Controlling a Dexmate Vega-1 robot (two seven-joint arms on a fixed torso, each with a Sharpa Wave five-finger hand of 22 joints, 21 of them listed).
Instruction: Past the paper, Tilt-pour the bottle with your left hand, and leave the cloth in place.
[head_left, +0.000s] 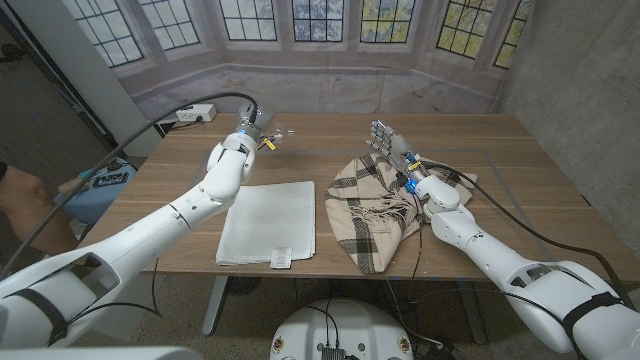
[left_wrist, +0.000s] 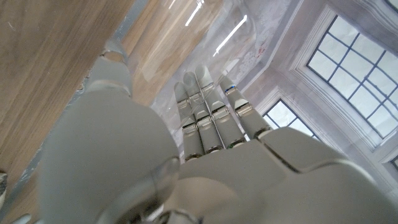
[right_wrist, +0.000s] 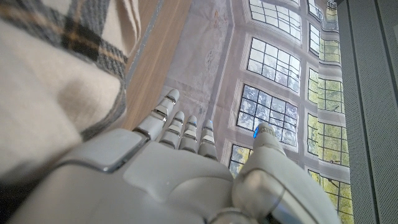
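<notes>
Left hand (head_left: 250, 128) clasps the clear bottle (head_left: 277, 133) past the paper (head_left: 268, 221), fingers (left_wrist: 208, 109) wrapped round its body; thin, light, slick plastic, likely to dent, so hold mid-body. Right hand (head_left: 392, 144) stands spread, holding nothing, beside the cloth (head_left: 372, 208)

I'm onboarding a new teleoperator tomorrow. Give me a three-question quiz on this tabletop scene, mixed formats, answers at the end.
1. True or false: the left hand grips a clear bottle beyond the white paper.
2. Multiple choice: the plaid cloth lies A) on the paper, B) beside the paper on the robot's right, C) under the left arm.
3. Fill in: the right hand stands over the cloth with fingers spread, holding ____.

Key: 1 true; 2 B; 3 nothing.
</notes>
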